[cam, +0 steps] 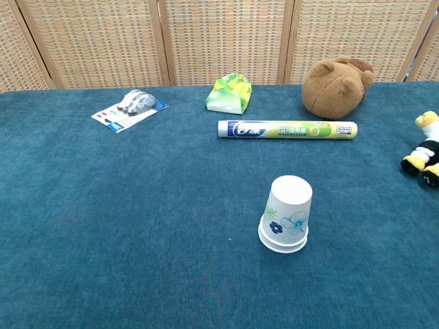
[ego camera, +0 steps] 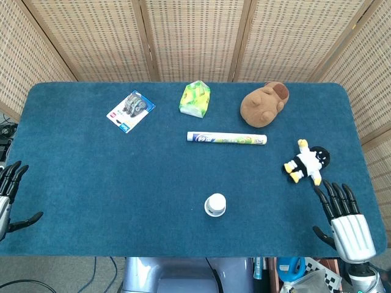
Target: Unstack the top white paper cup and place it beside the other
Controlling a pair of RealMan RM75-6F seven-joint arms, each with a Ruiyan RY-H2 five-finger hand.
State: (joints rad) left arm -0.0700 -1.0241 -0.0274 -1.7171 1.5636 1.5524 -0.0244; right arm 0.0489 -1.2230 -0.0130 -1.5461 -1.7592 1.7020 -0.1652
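Observation:
A stack of white paper cups [ego camera: 215, 204] [cam: 286, 213] stands upside down near the table's front middle, with a blue flower print on its side; a second rim shows at the base. My left hand [ego camera: 8, 194] hovers at the table's front left edge, fingers spread and holding nothing. At the front right corner my right hand [ego camera: 345, 217] is also empty with its fingers apart. Both hands are far from the cups. Neither hand shows in the chest view.
A long box [ego camera: 226, 138] [cam: 287, 129] lies behind the cups. Further back are a green tissue pack [ego camera: 195, 99], a brown plush [ego camera: 263, 104], a blister pack [ego camera: 131, 111] and, at right, a penguin toy [ego camera: 307, 162].

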